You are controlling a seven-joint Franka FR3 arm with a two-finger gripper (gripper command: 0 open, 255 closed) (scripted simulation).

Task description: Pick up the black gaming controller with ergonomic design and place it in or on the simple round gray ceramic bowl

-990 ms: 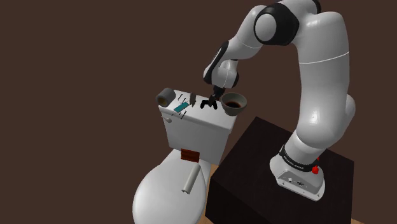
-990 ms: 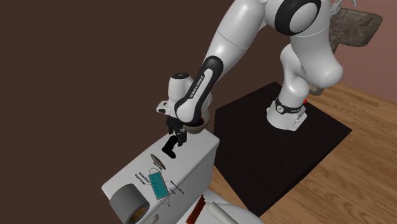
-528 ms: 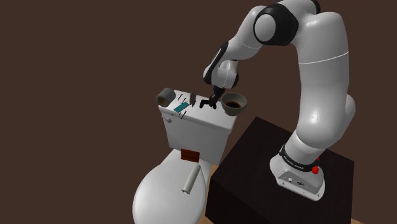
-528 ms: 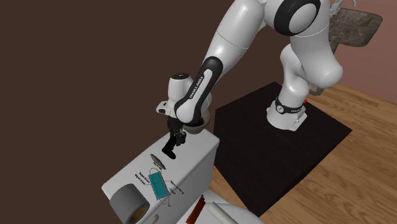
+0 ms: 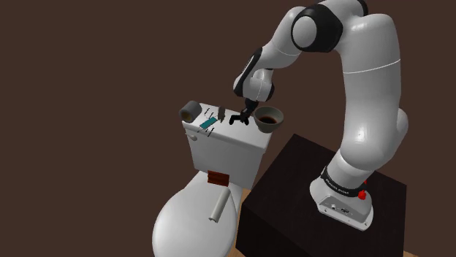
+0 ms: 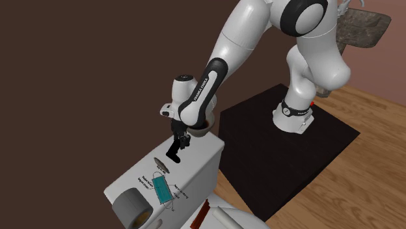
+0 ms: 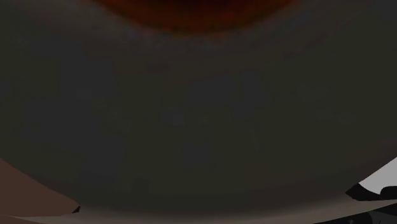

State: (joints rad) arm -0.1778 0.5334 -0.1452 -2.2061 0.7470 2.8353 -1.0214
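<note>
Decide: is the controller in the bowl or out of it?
Out. In the shoulder view the controller sits to the left of the bowl, outside its rim.

The black gaming controller and the black two-finger gripper merge, their boundary unclear. The round grey bowl is in plain view just right of the gripper. At 7 o'clock, the shoulder view's bottom edge cuts the white toilet lid.

I look close onto the dark grey bowl. From its wall's middle, its reddish-brown inside lies at 12 o'clock, a brown sliver at 8, a pale patch at 4.
</note>
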